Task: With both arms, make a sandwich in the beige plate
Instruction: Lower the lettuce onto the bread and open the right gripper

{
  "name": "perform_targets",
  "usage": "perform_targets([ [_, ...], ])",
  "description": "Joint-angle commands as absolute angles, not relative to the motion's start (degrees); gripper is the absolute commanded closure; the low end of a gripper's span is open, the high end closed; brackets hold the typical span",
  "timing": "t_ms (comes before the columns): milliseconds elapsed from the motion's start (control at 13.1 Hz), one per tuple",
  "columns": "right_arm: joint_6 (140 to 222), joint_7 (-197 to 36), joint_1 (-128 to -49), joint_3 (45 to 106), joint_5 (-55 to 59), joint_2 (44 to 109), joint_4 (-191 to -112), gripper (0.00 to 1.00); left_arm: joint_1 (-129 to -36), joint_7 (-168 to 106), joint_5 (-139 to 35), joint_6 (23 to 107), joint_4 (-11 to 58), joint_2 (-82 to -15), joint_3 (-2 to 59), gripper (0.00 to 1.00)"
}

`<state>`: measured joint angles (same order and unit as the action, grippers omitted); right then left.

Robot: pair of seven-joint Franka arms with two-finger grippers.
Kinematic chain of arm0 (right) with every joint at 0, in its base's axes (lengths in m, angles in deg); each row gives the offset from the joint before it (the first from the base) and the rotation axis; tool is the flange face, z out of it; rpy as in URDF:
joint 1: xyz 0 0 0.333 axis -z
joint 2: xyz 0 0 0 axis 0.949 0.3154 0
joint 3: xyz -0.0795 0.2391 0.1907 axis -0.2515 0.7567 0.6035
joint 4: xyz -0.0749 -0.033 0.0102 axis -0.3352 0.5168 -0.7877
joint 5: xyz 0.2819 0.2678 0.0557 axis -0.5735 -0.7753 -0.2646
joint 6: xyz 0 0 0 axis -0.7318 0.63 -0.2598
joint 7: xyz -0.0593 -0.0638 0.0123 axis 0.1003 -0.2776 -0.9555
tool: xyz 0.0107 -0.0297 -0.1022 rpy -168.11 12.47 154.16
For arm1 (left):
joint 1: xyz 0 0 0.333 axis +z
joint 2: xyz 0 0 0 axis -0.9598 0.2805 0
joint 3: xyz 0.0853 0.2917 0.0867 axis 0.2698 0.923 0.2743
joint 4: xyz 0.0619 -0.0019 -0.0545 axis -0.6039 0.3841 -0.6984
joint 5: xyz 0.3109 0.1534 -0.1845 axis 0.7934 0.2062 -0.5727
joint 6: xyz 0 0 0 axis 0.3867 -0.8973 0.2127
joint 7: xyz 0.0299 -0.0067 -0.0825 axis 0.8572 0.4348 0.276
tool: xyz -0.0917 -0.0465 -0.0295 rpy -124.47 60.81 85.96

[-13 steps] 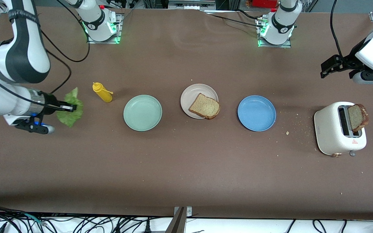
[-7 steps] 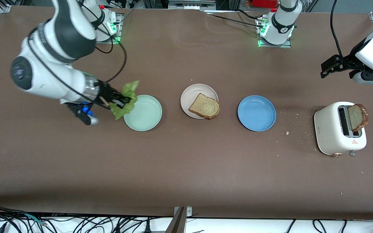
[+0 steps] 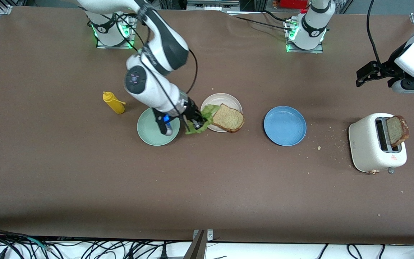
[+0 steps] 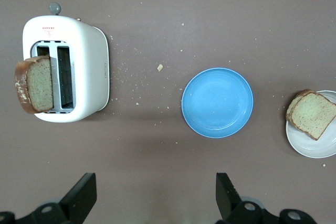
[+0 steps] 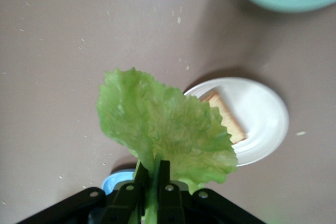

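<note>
A brown bread slice (image 3: 228,118) lies on the beige plate (image 3: 221,98), overhanging its rim on the side nearer the front camera. My right gripper (image 3: 196,121) is shut on the stem of a ruffled green lettuce leaf (image 3: 202,121). It holds the leaf over the plate's edge toward the right arm's end, beside the slice. In the right wrist view the lettuce (image 5: 163,124) spreads from the right gripper (image 5: 156,174) and covers part of the bread (image 5: 228,119) and plate (image 5: 265,124). A second slice (image 3: 397,129) stands in the toaster (image 3: 372,145). My left gripper (image 3: 363,76) waits open and empty in the air at the left arm's end, its fingers (image 4: 81,198) wide apart.
A mint green plate (image 3: 153,136) lies under the right arm's wrist, with a yellow squeeze bottle (image 3: 113,102) beside it. A blue plate (image 3: 285,126) sits between the beige plate and the toaster. Crumbs (image 3: 319,147) are scattered near the toaster.
The right arm has swung the lettuce from the right arm's end of the table, past the bottle and over the mint plate, to the beige plate's edge. The left arm has not moved.
</note>
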<state>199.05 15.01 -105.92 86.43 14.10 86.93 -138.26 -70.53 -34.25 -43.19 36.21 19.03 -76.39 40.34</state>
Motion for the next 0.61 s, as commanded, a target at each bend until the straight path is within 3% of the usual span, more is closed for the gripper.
perform_targets([
  [0,207.3,20.6,-108.3,87.8,13.7,92.1,-137.4,1.0,-69.9,-34.6,-43.3,35.7,19.2,-76.9,39.9,0.0],
  [534,215.7,24.1,-108.5,92.5,13.6,94.6,-145.3,1.0,-69.8,-34.5,-43.3,35.7,19.2,-76.9,40.0,0.0],
])
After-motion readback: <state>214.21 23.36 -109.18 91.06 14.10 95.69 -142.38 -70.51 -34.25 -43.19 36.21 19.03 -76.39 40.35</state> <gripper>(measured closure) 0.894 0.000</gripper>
